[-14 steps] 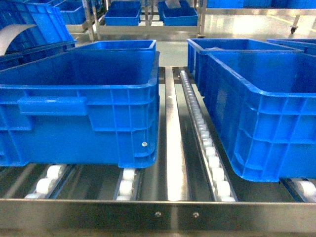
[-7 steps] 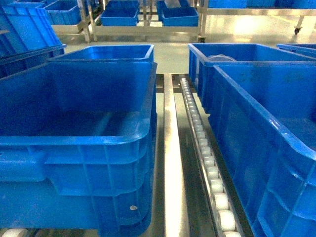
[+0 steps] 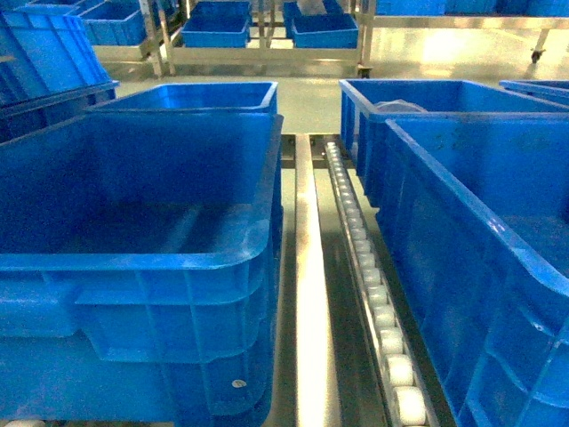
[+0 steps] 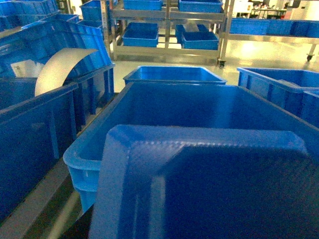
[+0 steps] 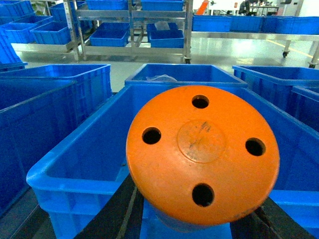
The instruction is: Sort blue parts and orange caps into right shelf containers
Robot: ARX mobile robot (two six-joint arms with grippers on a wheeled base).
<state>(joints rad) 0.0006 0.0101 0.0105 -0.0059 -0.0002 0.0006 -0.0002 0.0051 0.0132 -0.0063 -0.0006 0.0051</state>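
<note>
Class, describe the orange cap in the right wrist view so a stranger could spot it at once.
Look at the row of blue bins on the shelf. In front of the nearest one, filling the middle of the view, is the orange cap. It is the only orange, round thing there, a disc with four holes around a raised centre.

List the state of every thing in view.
Orange cap: held by right gripper, in front of right bin.
Blue part: raised in front of left bin, grip hidden.
Left bin: upright, open, nothing seen inside.
Right bin: upright, open, floor partly hidden.
</note>
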